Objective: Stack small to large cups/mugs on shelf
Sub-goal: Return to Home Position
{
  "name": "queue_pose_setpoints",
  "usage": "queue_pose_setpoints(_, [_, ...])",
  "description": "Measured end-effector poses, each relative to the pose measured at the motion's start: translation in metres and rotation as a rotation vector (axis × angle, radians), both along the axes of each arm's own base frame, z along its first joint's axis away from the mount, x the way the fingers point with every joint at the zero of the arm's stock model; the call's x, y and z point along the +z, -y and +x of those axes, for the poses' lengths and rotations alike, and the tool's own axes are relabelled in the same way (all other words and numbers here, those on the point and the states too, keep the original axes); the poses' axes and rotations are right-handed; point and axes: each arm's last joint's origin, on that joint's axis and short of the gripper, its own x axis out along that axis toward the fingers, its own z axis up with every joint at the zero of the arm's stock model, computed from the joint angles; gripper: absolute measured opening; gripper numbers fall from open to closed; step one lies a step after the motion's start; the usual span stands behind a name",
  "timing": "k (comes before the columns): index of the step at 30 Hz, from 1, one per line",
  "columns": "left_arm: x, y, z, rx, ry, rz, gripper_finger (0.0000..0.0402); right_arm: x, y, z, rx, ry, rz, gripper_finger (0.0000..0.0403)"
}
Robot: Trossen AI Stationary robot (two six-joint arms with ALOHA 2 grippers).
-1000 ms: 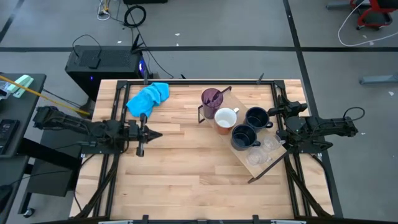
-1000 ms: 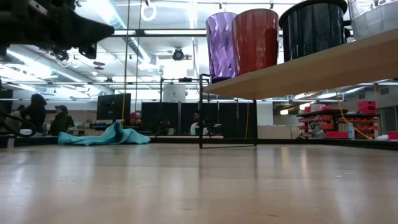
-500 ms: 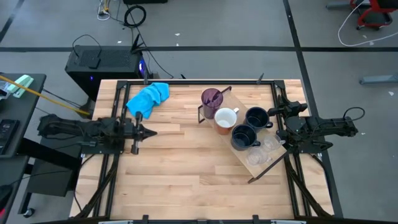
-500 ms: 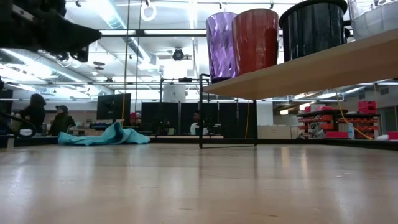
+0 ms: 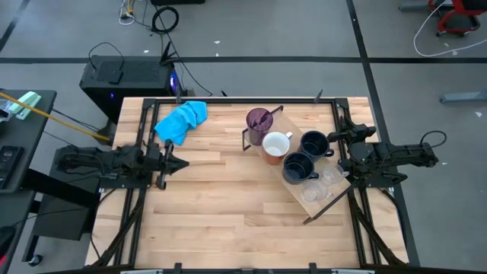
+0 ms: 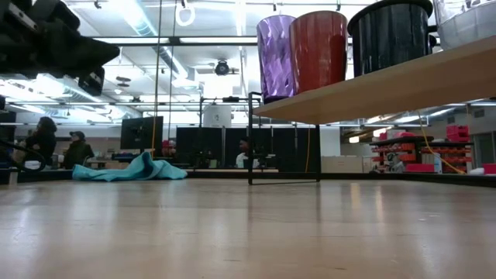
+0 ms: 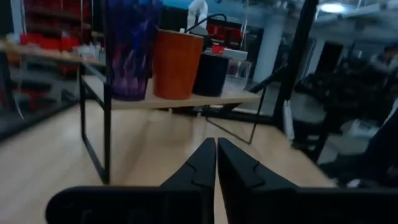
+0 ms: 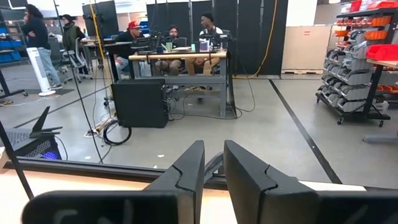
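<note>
Six cups stand on the shelf (image 5: pixel 293 128), which lies slantwise across the right half of the table (image 5: pixel 228 205). The purple tumbler (image 5: pixel 259 122) is at the end nearest the blue cloth (image 5: pixel 181 119), then come the white mug (image 5: pixel 275 144), two navy mugs (image 5: pixel 313 143) and, at the other end, two clear glasses (image 5: pixel 329 176). The left gripper (image 7: pixel 216 142) hovers by the table's left edge, fingers pressed together, holding nothing. The right gripper (image 8: pixel 213 147) sits at the right edge, fingers a narrow gap apart, empty
</note>
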Motion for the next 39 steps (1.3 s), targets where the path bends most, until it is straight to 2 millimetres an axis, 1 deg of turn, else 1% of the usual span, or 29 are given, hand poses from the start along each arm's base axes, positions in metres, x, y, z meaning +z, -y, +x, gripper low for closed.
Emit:
queue_pose_setpoints(2, [0.0001,0.0,0.0001,-0.006,0.001,-0.076,0.0028,-0.0002,-0.0001,0.0005,0.0,-0.007,-0.001,0.0069])
queue_pose_setpoints(4, [0.0,0.0,0.0002,-0.009,-0.001,-0.115,0.0031,-0.0001,-0.0001,0.0004,0.0,-0.005,-0.001,0.0069])
queue_pose_setpoints(9, [-0.0005,0.0,0.0002,-0.008,-0.005,-0.103,0.0033,-0.0002,-0.0001,0.0004,0.0,-0.005,-0.001,0.0069])
queue_pose_setpoints(17, [-0.0005,0.0,0.0001,-0.008,-0.005,-0.103,0.0023,-0.0002,-0.0001,0.0005,0.0,-0.007,-0.001,0.0069])
queue_pose_setpoints(27, [-0.0004,0.0,0.0001,-0.008,-0.004,-0.103,0.0036,-0.0002,-0.0001,0.0005,0.0,-0.007,-0.001,0.0069])
queue_pose_setpoints(35, [-0.0004,0.0,0.0001,-0.008,-0.004,-0.102,0.0024,-0.0002,-0.0001,0.0005,0.0,-0.007,-0.001,0.0069])
queue_pose_setpoints(39, [-0.0004,0.0,0.0001,-0.008,-0.004,-0.102,0.0025,-0.0002,-0.0001,0.0005,0.0,-0.007,-0.001,0.0069])
